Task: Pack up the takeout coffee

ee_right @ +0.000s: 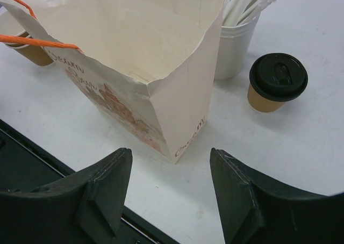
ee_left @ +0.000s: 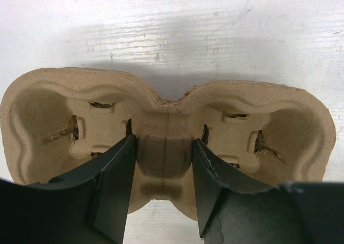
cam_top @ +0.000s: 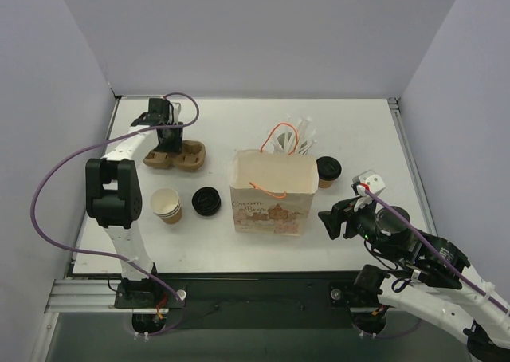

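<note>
Checking both arms now. L gripper [cam_top: 169, 141] [ee_left: 164, 142] sits at the pulp cup carrier [cam_top: 188, 156] [ee_left: 166, 101] at the far left of the table [cam_top: 239, 123]. Its jaws are down in the two wells, one each side of the middle rib, and from the wrist cam both look pressed against that rib, so I read it as clamped on the carrier.

R gripper [cam_top: 333, 218] [ee_right: 170, 155] hangs near the front right, jaws apart w/ nothing between them, facing the paper bag [cam_top: 271, 194] [ee_right: 161, 66].

Takeout coffee [cam_top: 328, 171] [ee_right: 277, 83] stands upright on the table, lid on, just right of the bag's far corner, outside the bag, close beside the white cup of wrapped sticks [cam_top: 299, 137] [ee_right: 234, 45]. Bag stands open, orange handles up.

Lidless tan cup [cam_top: 166, 206] and loose black lid [cam_top: 206, 201] sit side by side left of the bag, apart from it.
</note>
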### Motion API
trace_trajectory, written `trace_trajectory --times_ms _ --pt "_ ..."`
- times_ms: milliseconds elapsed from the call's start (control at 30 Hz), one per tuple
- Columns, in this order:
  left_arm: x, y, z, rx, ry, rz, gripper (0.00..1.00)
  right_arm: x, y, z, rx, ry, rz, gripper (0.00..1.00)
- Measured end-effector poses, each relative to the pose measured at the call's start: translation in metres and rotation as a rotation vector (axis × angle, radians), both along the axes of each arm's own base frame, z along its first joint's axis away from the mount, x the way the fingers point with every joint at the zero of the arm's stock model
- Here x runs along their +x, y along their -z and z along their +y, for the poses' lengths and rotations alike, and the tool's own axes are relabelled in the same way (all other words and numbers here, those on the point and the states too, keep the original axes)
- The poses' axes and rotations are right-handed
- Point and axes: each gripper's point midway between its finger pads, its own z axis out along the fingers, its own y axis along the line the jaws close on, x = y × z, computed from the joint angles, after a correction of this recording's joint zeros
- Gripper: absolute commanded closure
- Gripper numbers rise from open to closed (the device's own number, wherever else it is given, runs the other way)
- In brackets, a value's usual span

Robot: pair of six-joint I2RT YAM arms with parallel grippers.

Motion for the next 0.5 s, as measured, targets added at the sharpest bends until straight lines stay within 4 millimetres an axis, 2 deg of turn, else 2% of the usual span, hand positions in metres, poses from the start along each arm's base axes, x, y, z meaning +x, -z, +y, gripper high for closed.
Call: trace_trajectory --times_ms 200,367,500 --pt "-0.001 -0.001 -0.002 -0.012 -0.001 0.006 0.52 0.0 0.0 0.0 -0.003 -0.001 0.0 0.39" --pt "0.002 -0.004 -0.006 -0.043 -0.005 -0.007 0.42 0.0 0.0 0.0 -0.003 -0.001 0.0 0.39" --pt "0.009 -0.013 -0.007 -0.098 -0.014 -0.049 0.5 0.0 0.0 0.0 -0.003 0.0 0.0 0.39"
